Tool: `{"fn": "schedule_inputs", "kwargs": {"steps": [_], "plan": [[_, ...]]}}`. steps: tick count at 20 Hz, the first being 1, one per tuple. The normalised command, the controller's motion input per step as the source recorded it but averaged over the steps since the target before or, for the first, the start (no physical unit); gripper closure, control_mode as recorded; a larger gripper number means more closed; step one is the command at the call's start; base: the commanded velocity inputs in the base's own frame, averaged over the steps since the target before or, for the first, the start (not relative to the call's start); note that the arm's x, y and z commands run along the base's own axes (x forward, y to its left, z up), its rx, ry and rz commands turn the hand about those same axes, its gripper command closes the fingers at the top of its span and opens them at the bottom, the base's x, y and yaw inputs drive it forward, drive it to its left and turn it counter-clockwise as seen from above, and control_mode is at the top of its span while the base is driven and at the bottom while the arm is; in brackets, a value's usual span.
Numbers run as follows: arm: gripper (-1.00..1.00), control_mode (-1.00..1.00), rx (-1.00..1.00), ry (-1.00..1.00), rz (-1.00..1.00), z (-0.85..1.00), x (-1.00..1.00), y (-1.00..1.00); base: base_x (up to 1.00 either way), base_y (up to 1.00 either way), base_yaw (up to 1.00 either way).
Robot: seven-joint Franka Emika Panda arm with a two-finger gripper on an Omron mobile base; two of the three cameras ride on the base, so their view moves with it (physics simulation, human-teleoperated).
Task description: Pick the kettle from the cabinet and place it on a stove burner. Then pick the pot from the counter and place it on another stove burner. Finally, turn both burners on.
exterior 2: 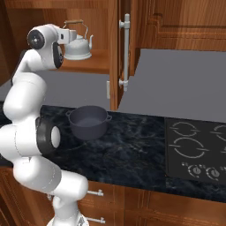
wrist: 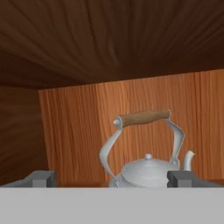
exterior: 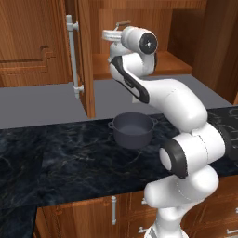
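Note:
The silver kettle (exterior 2: 79,47) stands upright on the shelf of the open cabinet (exterior 2: 99,62), its wooden bar handle (wrist: 144,117) arched above the domed lid. My gripper (exterior 2: 69,37) is inside the cabinet mouth, just in front of the kettle and lower than its handle, not touching it. In the hand view the two fingertips (wrist: 41,178) stand wide apart and open, with the kettle (wrist: 146,170) between and beyond them. The dark grey pot (exterior: 133,129) sits on the black counter (exterior: 60,158) below the cabinet. The stove burners (exterior 2: 190,148) lie to the right.
The cabinet door (exterior 2: 114,53) hangs open edge-on with its long silver handle (exterior 2: 126,48), right of the kettle. Round knobs (exterior 2: 192,170) line the cooktop's front. Drawers with short handles (exterior 2: 93,192) sit under the counter.

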Motion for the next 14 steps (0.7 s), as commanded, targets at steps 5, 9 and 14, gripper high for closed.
{"fn": "schedule_inputs", "kwargs": {"steps": [5, 9, 14], "plan": [[-1.00, -1.00, 0.00, 0.00, 0.00, 0.00, 0.25, 0.05, 0.00, 0.00, 0.00], [-1.00, -1.00, -0.01, 0.00, 0.00, 0.00, 0.26, 0.00, 0.00, 0.00, 0.00], [-1.00, -1.00, 0.00, 0.00, 0.00, 0.00, 0.24, 0.00, 0.00, 0.00, 0.00]]}}
